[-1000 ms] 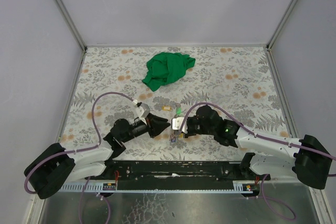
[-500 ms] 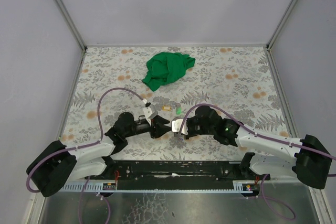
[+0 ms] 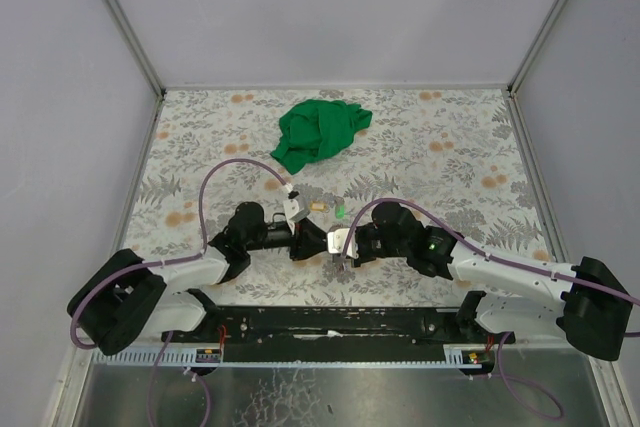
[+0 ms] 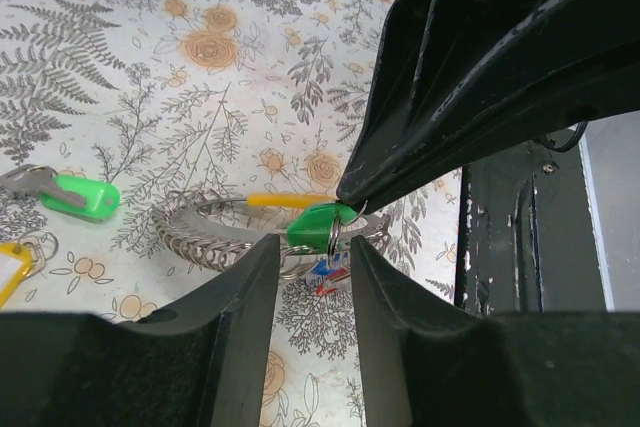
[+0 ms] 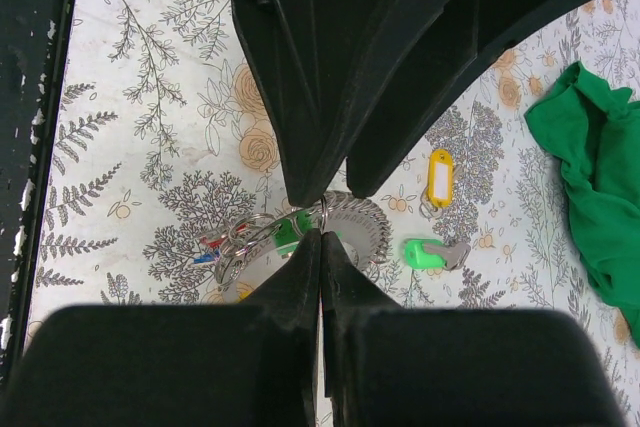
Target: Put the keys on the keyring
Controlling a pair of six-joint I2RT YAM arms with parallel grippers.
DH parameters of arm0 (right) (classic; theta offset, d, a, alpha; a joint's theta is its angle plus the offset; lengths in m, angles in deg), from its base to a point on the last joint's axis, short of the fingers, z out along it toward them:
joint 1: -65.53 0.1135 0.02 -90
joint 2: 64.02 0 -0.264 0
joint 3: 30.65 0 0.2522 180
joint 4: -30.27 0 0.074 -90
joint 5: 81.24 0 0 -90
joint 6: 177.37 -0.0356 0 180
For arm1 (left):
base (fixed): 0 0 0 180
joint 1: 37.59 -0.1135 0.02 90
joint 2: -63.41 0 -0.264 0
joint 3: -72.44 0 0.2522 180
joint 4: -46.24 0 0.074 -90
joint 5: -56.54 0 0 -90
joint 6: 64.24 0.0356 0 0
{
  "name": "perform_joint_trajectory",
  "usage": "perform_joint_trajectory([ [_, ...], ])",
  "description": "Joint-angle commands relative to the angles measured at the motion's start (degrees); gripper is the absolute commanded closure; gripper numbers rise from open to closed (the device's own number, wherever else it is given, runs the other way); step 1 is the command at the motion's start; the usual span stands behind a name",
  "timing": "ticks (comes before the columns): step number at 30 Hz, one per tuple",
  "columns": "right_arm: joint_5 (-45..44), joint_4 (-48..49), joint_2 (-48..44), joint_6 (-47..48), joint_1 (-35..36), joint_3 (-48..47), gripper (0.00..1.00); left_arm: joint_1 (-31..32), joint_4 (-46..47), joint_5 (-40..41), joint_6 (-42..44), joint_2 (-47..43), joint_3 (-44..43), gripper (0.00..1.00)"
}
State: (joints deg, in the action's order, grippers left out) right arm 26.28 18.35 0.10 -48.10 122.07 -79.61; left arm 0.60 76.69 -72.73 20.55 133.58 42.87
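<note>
Far back on the floral surface (image 3: 450,147) lies a green cloth (image 3: 318,132), well apart from the arms. Near the middle a yellow-tagged key (image 5: 439,179) and a green-tagged key (image 5: 428,253) lie loose just beyond the keyring (image 4: 190,237), which both arms crowd tip to tip. The right pincer (image 5: 320,237) is pressed together, pinching the keyring low over the surface with tagged keys bunched on it; the left pincer (image 4: 310,247) is slightly spread, tips just beside the ring's green tag (image 4: 318,221), contact unclear.

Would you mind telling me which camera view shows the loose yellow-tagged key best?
The right wrist view: the yellow-tagged key lies whole there. The left wrist view crops it at the frame edge; the top view shows only a tiny speck.
</note>
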Motion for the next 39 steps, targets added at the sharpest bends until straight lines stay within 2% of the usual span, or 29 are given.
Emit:
perform_joint_trajectory([
  [1, 1.4, 1.4, -0.3, 0.7, 0.5, -2.4, 1.0, -0.5, -0.9, -3.7, 1.9, 1.7, -2.2, 0.68],
  [12, 2.1, 1.4, -0.4, 0.5, 0.5, -2.3, 1.0, -0.5, -0.4, -5.6, 1.6, 3.6, -3.2, 0.84],
  [20, 2.7, 1.0, 0.0, 0.2, 0.5, -2.8, 1.0, -0.5, 3.6, -6.0, -0.8, 4.2, -2.8, 1.0],
  [25, 2.0, 0.4, -1.7, -1.2, 0.6, -1.9, 1.0, -0.5, 7.4, 0.9, -5.4, 1.5, 0.1, 1.0],
  [32, 1.4, 1.5, -4.2, -3.3, 1.1, 1.5, 1.0, -0.5, 11.3, 15.0, -15.2, -4.8, 4.1, 1.0],
  [39, -0.3, 5.4, -2.6, -5.4, 2.7, 3.9, 1.0, 1.6, 18.4, 25.1, -23.6, -5.5, 6.8, 1.0],
])
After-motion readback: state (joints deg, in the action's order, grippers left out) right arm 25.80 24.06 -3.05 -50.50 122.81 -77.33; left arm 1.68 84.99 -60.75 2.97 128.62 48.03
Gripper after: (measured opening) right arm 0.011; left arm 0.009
